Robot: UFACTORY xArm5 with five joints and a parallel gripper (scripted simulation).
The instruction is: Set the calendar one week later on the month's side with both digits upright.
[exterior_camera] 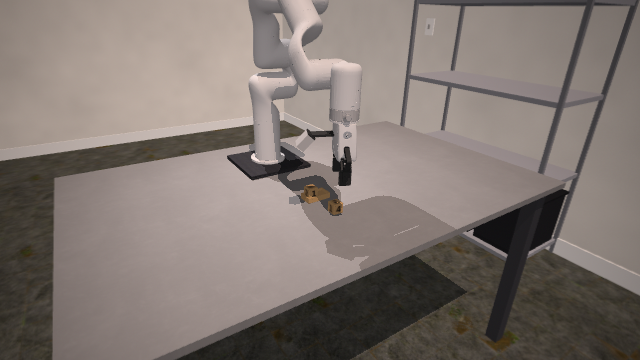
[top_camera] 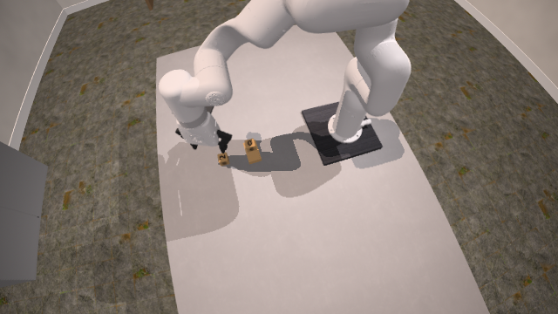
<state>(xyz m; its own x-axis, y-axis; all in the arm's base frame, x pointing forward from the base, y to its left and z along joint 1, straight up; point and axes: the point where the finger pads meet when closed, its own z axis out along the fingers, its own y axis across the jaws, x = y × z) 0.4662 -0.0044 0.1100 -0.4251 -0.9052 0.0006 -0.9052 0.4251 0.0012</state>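
Note:
A small wooden tray [top_camera: 253, 154] lies flat on the table and holds one wooden cube [top_camera: 250, 144] with 0 on top; in the exterior view this cube [exterior_camera: 311, 190] shows 1 on its near side, above the tray [exterior_camera: 315, 196]. A second cube [top_camera: 223, 159] stands on the table beside the tray, outside it, with 2 on top; in the exterior view it [exterior_camera: 335, 207] shows 4. My gripper [top_camera: 208, 144] [exterior_camera: 344, 173] points down, open and empty, and hangs a little above the table just beyond the loose cube. One fingertip is close over that cube. The month's name is too small to read.
The arm's black base plate [top_camera: 341, 133] sits on the table behind the tray. A metal shelf rack [exterior_camera: 505, 85] stands past the table's far right edge. A grey cabinet [top_camera: 19, 214] stands off the table's left side.

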